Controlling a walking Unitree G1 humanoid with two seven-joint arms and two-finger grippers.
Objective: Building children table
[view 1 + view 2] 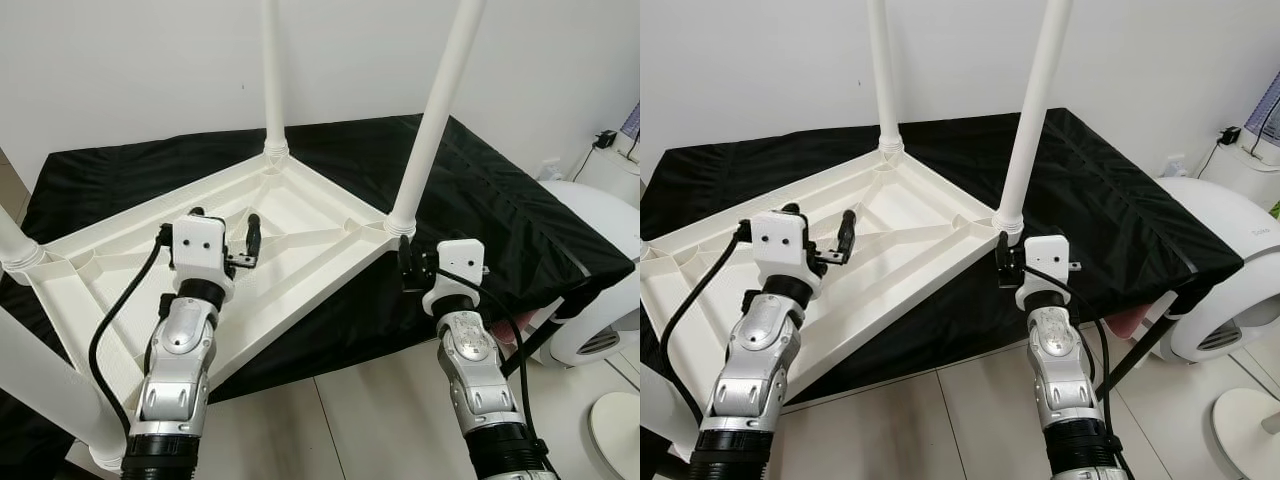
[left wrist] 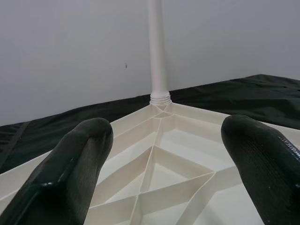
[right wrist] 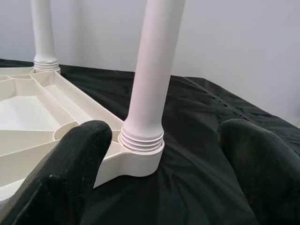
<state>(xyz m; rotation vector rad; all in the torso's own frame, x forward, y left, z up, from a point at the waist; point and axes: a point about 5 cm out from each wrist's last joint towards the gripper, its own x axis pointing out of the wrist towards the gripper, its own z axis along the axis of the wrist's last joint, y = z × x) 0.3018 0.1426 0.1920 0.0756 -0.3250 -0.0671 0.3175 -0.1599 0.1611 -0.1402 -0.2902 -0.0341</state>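
A white plastic table [image 1: 290, 225] lies upside down on a black cloth [image 1: 470, 190] that covers a low surface against a white wall [image 1: 150, 70]. Its ribbed underside faces up. 4 white legs stand up from its corners: the far leg [image 1: 272, 75] at the corner nearest the wall, the right leg [image 1: 435, 115] at the corner near the cloth's front edge, and 2 more legs at the left, 1 at the left corner [image 1: 15, 240] and 1 at the near corner [image 1: 50, 385], both cut by the picture's edge.

The left gripper [image 1: 250, 240] hangs over the middle of the table's underside, above the ribs. Its 2 black fingers [image 2: 75, 168] are wide apart and hold nothing; between them the wrist view looks toward the far leg.

The right gripper [image 1: 405, 265] is at the table's right corner, just beside the base of the right leg. Its fingers [image 3: 262, 168] are also wide apart, with the leg's threaded base [image 3: 140, 138] beyond their tips, and they do not touch it.

To the right of the cloth stands a round white appliance [image 1: 595, 290] on the light tiled floor [image 1: 370, 420].
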